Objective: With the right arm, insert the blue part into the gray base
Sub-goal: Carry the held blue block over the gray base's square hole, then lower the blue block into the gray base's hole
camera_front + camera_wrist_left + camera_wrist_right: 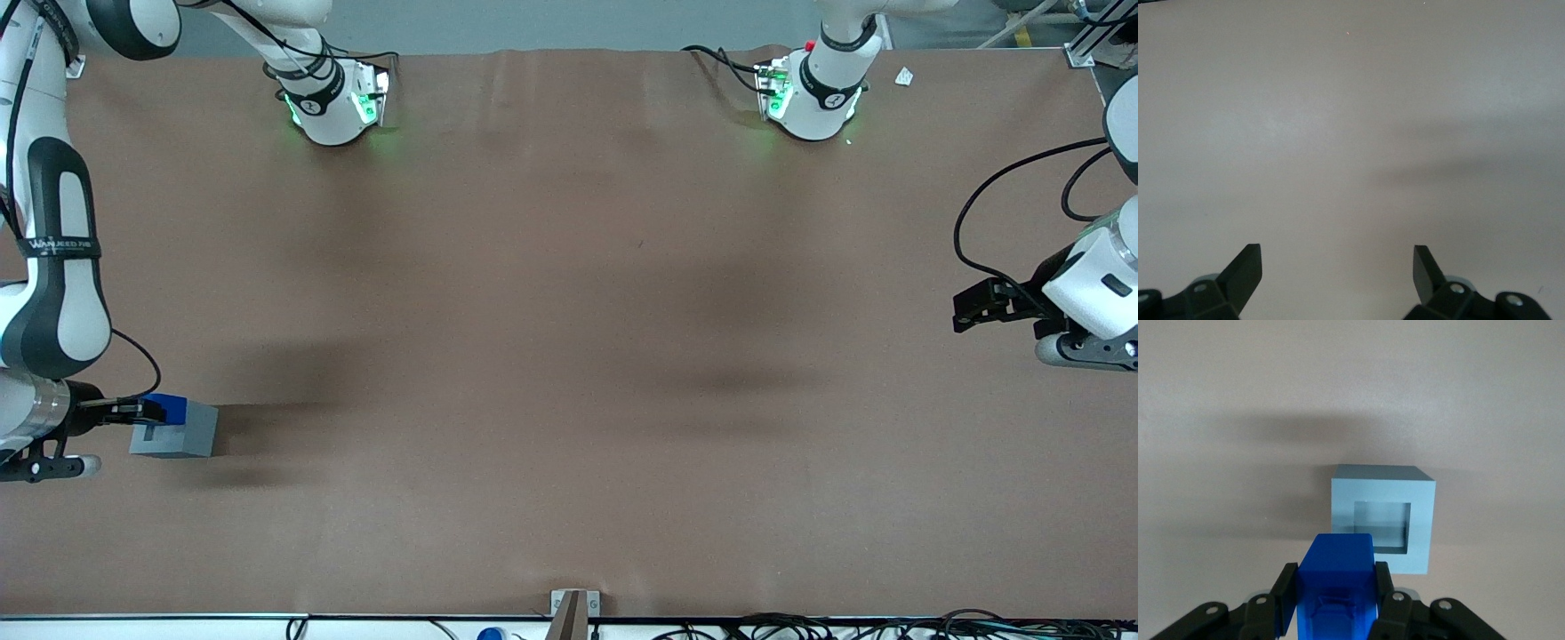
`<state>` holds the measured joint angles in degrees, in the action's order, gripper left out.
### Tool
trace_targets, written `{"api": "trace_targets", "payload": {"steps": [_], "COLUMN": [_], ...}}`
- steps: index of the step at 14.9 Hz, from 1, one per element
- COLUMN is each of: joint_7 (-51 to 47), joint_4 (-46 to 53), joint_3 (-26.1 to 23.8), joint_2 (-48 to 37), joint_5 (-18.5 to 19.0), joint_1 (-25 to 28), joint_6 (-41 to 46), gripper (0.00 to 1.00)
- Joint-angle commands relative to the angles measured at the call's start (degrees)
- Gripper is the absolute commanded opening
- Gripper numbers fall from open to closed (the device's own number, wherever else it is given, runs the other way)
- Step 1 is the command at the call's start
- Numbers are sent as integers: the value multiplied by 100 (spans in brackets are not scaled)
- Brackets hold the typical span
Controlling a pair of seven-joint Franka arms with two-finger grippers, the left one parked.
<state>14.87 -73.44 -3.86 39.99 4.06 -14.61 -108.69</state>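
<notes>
The blue part sits pinched between the fingers of the right arm's gripper, which points almost straight down over the brown table at the working arm's end. In the front view the part hangs over the upper edge of the gray base, partly overlapping it; whether the two touch I cannot tell. The right arm bends down beside them, its thin black cable looping toward the wrist.

From the right wrist view, the two black fingers clamp the blue part on both flanks. Just ahead of the fingertips lies the gray base, its square recess open and uncovered, the part not yet inside it.
</notes>
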Motion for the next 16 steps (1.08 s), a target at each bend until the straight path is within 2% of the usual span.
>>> {"api": "trace_targets", "payload": {"steps": [1,4,14,16], "joint_7": [314,131,-204,-213], "joint_4": [84,84,76,76], "joint_3": [-18,-9,-18,-9], "joint_2": [70,140,237,255], "joint_5": [122,60,-1,-167], "joint_1": [-41,-182,-235,-235], "joint_6": [-108,-451,-486,-486], "gripper": [0,0,0,0]}}
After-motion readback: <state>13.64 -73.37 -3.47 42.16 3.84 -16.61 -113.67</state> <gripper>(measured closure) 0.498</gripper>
